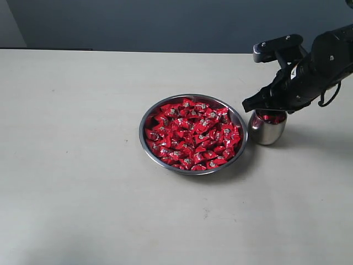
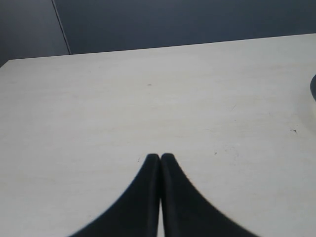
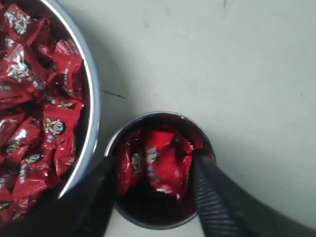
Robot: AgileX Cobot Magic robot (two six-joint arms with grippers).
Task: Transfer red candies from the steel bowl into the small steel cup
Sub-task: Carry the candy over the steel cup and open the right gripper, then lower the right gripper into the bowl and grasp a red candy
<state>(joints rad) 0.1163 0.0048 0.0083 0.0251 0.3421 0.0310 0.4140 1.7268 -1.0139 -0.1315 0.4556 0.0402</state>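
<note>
The pale table [image 1: 83,182] fills the lower part of the exterior view. Just above the middle of that frame sits the steel bowl [image 1: 141,132], heaped with red candies [image 1: 193,132] right across its width. Just beside it on the right, rims near but apart, stands the small steel cup [image 1: 267,132], upright, with red showing at its mouth. My right gripper [image 1: 268,108] hangs straight over that cup in the right part of the frame, the dark arm running off to the upper right.

From my right wrist, the right gripper [image 3: 154,162] has its jaws released and spread, one at each side of the cup's rim [image 3: 153,114], pinching nothing. A few red candies [image 3: 165,173] lie loose inside the cup between them. The bowl's rim [image 3: 94,98] curves past on the left of that picture.

My left gripper [image 2: 160,157] has its jaws clenched tip to tip on nothing, over bare table, with a dark wall beyond.
</note>
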